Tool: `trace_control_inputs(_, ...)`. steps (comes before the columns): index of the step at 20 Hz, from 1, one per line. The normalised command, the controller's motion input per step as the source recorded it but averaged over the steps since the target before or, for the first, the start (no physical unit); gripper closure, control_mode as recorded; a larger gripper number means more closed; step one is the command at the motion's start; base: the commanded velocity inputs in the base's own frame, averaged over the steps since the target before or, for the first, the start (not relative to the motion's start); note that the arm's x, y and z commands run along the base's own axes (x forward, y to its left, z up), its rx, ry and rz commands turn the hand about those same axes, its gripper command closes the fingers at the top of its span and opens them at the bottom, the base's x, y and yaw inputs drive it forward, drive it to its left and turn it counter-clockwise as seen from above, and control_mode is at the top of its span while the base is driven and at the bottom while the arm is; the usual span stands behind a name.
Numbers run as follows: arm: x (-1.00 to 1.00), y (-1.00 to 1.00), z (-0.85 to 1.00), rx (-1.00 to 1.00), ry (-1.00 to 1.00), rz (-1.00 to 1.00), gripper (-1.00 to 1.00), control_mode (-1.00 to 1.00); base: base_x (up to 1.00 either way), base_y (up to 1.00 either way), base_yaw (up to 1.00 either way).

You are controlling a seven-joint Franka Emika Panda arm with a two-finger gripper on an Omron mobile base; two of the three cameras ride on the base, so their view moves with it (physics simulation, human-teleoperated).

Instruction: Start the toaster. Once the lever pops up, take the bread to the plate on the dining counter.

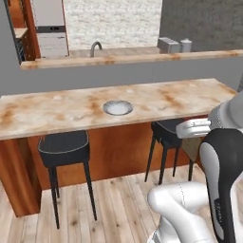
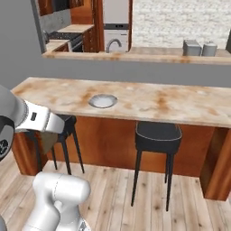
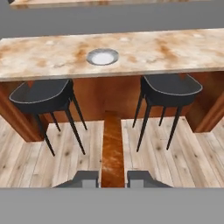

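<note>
Left stool [image 3: 41, 96]: black seat, set under the counter's front edge. Plate [image 3: 102, 57]: seen bare and upright on the dining counter [image 3: 183, 54], near mid-length, above the gap between the stools. Bread [image 3: 113, 151]: held edge-on, standing up between the fingertips [image 3: 86, 178] in the hand view. Gripper [image 3: 113, 179]: clenched on the bread, well short of the counter. Right stool [image 3: 170, 89]: black, likewise tucked. Toaster [image 1: 168, 45]: noted far right on the rear kitchen counter beyond the ledge [image 1: 128, 59].
</note>
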Motion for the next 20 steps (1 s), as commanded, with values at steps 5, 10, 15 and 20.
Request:
trace_control_inputs(5,0.00,0.00,0.00,0.00,0.00,0.00,1.00,1.00,0.43,0.49,-0.13)
trace_control_inputs(10,0.00,0.00,0.00,0.00,0.00,0.00,1.00,1.00,0.50,0.23,-0.09)
trace_control_inputs(15,0.00,0.00,0.00,0.00,0.00,0.00,1.00,1.00,0.50,0.08,-0.06)
trace_control_inputs(20,0.00,0.00,0.00,0.00,0.00,0.00,1.00,1.00,0.50,0.12,-0.05)
